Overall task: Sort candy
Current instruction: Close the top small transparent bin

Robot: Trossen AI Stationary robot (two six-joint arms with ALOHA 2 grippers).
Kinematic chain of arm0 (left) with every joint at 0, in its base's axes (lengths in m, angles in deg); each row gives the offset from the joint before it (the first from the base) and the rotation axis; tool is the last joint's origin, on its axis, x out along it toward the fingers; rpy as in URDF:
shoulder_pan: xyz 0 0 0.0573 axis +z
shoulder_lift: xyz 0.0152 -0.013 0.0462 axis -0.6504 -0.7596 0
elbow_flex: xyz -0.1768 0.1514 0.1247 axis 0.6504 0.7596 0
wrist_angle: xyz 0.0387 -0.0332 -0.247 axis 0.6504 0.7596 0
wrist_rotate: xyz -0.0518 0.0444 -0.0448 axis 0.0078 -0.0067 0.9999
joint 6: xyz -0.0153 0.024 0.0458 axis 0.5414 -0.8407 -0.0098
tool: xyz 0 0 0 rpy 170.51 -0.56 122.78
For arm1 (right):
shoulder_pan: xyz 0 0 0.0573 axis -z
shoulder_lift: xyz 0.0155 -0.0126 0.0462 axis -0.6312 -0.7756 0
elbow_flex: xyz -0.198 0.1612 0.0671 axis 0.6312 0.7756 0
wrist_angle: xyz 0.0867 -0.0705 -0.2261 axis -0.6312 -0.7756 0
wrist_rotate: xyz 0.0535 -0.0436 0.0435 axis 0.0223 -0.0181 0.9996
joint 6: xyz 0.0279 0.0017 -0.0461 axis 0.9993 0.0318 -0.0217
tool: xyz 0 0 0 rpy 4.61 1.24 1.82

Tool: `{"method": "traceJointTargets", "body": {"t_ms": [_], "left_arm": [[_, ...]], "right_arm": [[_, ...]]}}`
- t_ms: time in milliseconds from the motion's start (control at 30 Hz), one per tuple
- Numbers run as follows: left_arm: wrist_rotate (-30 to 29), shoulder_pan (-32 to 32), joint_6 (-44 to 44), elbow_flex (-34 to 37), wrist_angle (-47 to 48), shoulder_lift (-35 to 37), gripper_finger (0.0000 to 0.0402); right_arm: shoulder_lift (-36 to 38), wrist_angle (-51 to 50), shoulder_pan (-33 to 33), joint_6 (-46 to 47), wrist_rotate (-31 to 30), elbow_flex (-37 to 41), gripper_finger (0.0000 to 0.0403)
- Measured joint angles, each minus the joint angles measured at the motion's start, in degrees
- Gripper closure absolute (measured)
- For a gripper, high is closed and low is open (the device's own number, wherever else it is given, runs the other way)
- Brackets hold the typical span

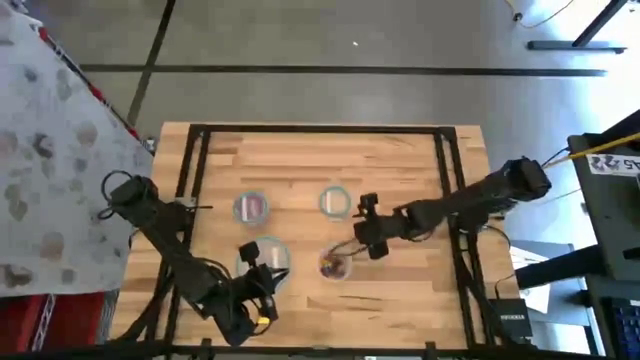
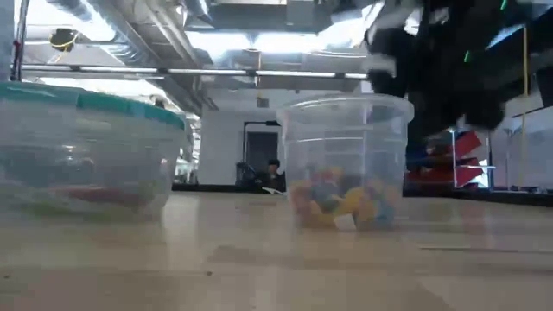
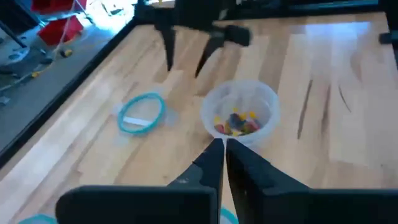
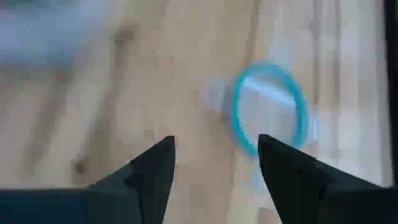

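Two claws over the tabletop (image 1: 400, 160): right claw (image 1: 352, 243) spread, empty, beside the candy (image 1: 333, 265) cup; left claw (image 3: 222, 142) clenched, empty.

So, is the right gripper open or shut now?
Open. The right gripper shows its two dark fingers standing well apart, nothing between them, above the wooden table.

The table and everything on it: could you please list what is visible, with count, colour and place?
table: one, light wood, dark frame.
teal-rimmed bowls: three, clear; two at the middle, one nearer the left arm.
clear cup: one, holding mixed-colour candy, front centre.
person: one, far behind in the room.
left gripper: shut, near the front edge, pointing at the cup.
right gripper: open, empty, above the table between cup and a bowl.
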Motion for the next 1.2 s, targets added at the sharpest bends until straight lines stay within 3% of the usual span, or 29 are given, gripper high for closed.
{"method": "traceJointTargets", "body": {"t_ms": [167,333,633,767,933,1200], "left_arm": [[0.0,0.0,-1.7,0.0,0.0,0.0,0.0399],[0.0,0.1,-2.5,0.0,0.0,0.0,0.0399],[1.1,0.1,-2.8,0.0,-1.0,0.0,0.0399],[1.1,0.1,-3.2,0.0,-1.6,0.0,0.0399],[1.0,0.1,-3.3,0.0,-2.0,0.0,0.0398],[1.0,0.0,-5.3,0.0,-3.6,0.0,0.0398]], "right_arm": [[-1.3,16.4,6.5,-6.0,8.1,6.3,0.0189],[-7.2,21.7,10.9,-7.0,14.8,6.4,0.0189],[-16.9,26.3,14.2,-7.6,19.3,2.4,0.0198],[-18.4,25.3,14.0,-6.6,19.7,1.7,0.0254],[-18.4,22.8,14.0,-1.9,19.6,1.5,0.0372],[-13.9,17.9,9.7,4.6,11.5,2.0,0.0390]]}}
